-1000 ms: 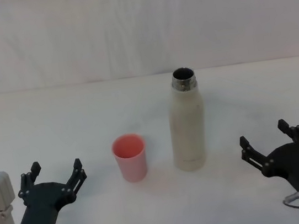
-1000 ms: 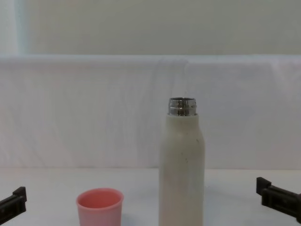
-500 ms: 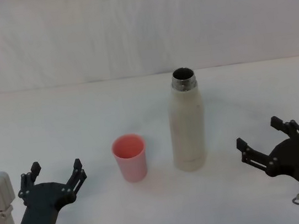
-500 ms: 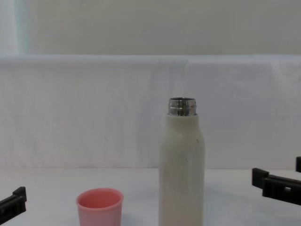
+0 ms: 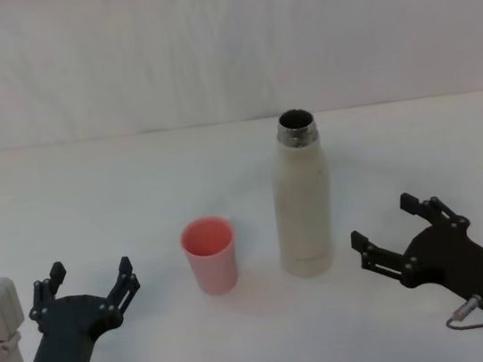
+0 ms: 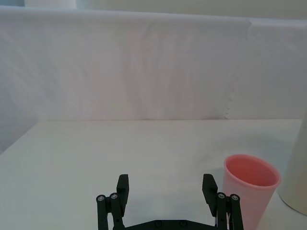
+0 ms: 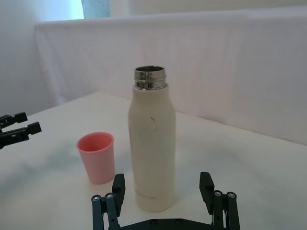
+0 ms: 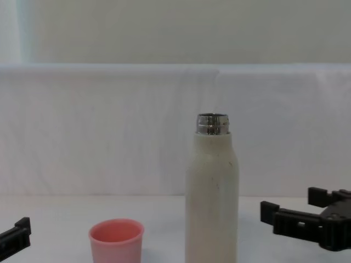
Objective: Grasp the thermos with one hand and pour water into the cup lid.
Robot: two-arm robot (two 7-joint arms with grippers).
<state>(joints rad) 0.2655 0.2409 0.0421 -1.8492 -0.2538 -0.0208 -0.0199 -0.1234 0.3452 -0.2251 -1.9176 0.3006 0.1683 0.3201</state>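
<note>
The cream-white thermos (image 5: 302,199) stands upright near the table's middle, its steel neck open (image 7: 149,77) (image 8: 212,186). The pink cup lid (image 5: 210,255) stands upright just to its left, apart from it (image 6: 250,191) (image 7: 97,157) (image 8: 116,240). My right gripper (image 5: 389,234) is open, empty, to the right of the thermos and pointing at it, a short gap away (image 7: 162,189) (image 8: 293,215). My left gripper (image 5: 91,279) is open and empty at the table's near left, left of the cup lid (image 6: 165,187).
The white table (image 5: 117,189) carries just these two things. A white cloth backdrop (image 5: 204,42) rises behind the table's far edge. A cable loop (image 5: 462,312) hangs under my right wrist.
My right gripper has moved left toward the thermos and turned to face it, staying open. The left arm, thermos and cup lid have not moved.
</note>
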